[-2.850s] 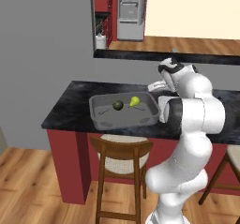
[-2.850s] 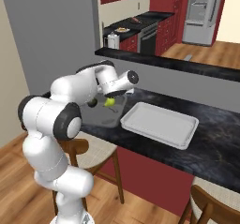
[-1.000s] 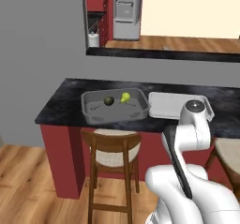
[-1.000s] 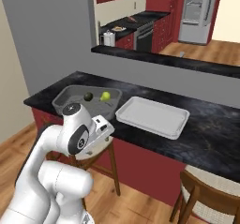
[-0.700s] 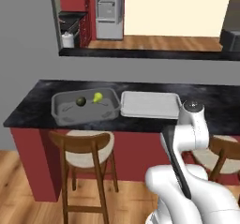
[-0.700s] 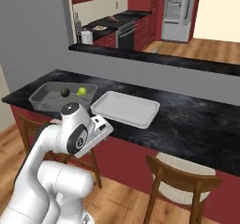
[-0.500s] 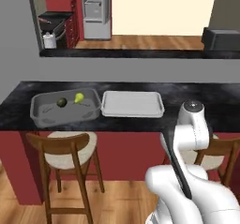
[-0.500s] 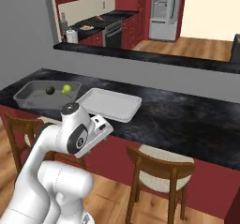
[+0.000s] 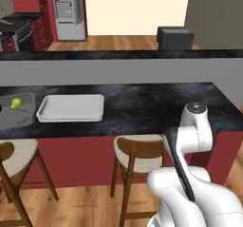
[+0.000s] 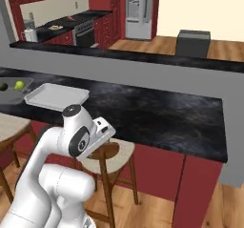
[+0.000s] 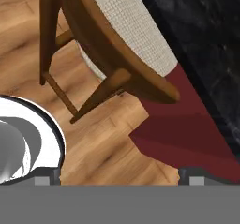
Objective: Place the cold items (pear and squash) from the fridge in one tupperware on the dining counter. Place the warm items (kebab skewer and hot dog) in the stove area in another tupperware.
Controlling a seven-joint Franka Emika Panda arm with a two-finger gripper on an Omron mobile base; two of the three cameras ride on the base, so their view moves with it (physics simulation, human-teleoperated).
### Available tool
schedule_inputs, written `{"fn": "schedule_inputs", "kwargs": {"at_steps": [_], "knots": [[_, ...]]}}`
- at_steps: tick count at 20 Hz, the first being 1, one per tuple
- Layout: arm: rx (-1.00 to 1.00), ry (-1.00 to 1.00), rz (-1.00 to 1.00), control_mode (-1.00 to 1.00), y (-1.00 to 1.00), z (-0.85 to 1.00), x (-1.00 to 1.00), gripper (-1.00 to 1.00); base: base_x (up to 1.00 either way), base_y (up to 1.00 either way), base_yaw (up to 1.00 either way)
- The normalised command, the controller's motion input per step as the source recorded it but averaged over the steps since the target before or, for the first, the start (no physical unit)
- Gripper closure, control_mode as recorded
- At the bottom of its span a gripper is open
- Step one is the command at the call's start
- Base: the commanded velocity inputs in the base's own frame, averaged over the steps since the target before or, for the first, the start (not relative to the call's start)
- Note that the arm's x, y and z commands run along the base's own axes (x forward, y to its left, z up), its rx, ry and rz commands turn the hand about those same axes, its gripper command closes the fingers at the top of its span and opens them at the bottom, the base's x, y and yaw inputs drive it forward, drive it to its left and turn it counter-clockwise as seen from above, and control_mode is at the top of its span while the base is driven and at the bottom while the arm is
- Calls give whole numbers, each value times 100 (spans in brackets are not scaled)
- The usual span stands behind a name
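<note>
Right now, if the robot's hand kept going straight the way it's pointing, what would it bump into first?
Probably the wooden floor. The open hand points down beside the stool and the counter's red base, with nothing nearer in between, though depth is hard to judge.

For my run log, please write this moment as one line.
phase: base beside dining counter | jaws: open, empty | pear: in one tupperware | another tupperware: empty | hand view: stool

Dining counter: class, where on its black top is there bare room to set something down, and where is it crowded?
The glossy black marbled dining counter is bare from the shallow pale grey-white tray to its right-hand end, bordered behind by the raised grey wall. The tray itself lies empty. The crowded part is the left end, where the deep grey tub holds the yellow-green pear.
</note>
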Motion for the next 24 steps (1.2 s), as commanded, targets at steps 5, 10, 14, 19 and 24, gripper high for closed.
{"fn": "schedule_inputs", "kwargs": {"at_steps": [5, 10, 14, 19, 24], "knots": [[0, 0, 0, 100, 0, 0, 0, -100, 0, -100, -1], [0, 0, 0, 100, 0, 0, 0, -100, 1, -100, 0], [0, 0, 0, 100, 0, 0, 0, -100, 11, -100, 0], [0, 0, 0, 100, 0, 0, 0, -100, 16, -100, 0], [0, 0, 0, 100, 0, 0, 0, -100, 38, -100, 2]]}}
